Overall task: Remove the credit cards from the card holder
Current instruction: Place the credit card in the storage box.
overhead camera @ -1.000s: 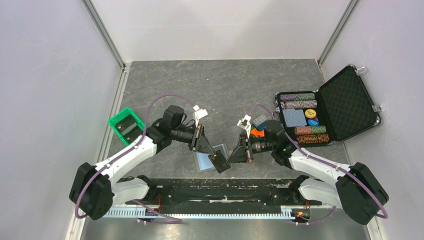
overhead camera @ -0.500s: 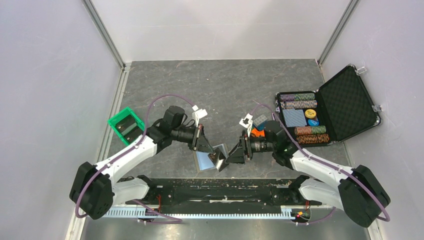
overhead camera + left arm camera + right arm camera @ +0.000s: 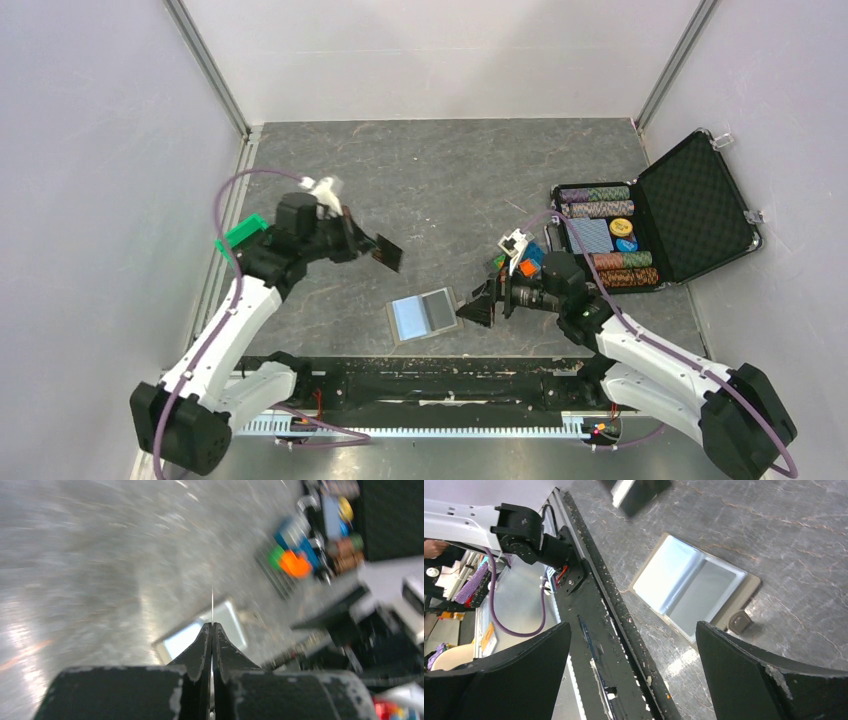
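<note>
Card holder (image 3: 425,315): lies open and flat on the bench (image 3: 450,180) near the front edge, shiny pale-blue inside up. Nothing grips it.
Cards left inside: you can't tell. The right wrist view shows a pale panel and a greyer panel, but no clear card edge.
Credit card (image 3: 387,253): one dark card is up in the air, left of and behind the holder and well apart from it.
Left fingers (image 3: 200,645): pressed together on that card. The left wrist view shows it edge-on, a thin line sticking out past the tips, and the view is blurred.
Right fingers (image 3: 769,680): spread wide and well above the bench, near the holder's right edge as seen from above. They don't touch it.
Step, as a guess: one card is out and needs setting down. After that you check the holder for more.
Risk 1: the card looks pinched near one end only, so a quick swing could let it pivot or slip out.
Risk 2: the holder is loose, so a pull on any remaining card could drag it or flip it shut unless you pin it first.
Risk 3: the right fingers sit well above the bench, so going down too far could scrape the bench or nudge the holder.
Surroundings: the green bin (image 3: 237,235) is by the left arm, so watch the elbow. The poker-chip case (image 3: 695,205) stands open at far right, clear of the work.
</note>
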Tool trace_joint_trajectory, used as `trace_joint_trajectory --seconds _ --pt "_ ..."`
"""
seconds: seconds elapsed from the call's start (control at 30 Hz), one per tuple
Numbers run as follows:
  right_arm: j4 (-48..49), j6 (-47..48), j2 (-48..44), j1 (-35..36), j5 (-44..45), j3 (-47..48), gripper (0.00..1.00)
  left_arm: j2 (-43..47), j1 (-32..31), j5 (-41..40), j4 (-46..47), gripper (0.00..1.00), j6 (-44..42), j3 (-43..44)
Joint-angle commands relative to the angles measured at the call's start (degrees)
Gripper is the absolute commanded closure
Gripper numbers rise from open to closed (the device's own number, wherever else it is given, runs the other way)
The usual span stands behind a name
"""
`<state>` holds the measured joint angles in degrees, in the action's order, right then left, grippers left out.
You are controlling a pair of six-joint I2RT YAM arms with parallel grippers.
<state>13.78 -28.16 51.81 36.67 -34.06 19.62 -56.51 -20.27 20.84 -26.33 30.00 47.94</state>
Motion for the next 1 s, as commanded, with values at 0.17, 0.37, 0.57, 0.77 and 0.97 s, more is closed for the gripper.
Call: trace_joint_trajectory --seconds 0.17,0.37,0.57,0.77,0.97 --pt "-3.4 4.8 -1.5 -0.1 2.5 -0.9 0.02 2.8 27.9 -15.6 -6.2 0.98 -4.1 5.7" --pt "-5.6 7.2 -1.7 -0.1 2.1 0.4 0.02 -1.0 38.2 -23.0 -5.6 0.98 -6.1 8.3" --pt "-4.7 7.0 -1.6 -0.1 1.2 0.7 0.02 -5.3 43.0 -27.5 -2.0 0.98 -7.7 8.5" --pt "-4.1 7.4 -2.4 -0.1 0.7 0.2 0.02 -9.3 47.2 -25.5 2.8 0.98 -6.8 6.9" --pt "-5.6 9.6 -1.9 -0.1 0.7 1.0 0.02 -10.8 48.4 -27.8 7.5 0.98 -6.7 4.8"
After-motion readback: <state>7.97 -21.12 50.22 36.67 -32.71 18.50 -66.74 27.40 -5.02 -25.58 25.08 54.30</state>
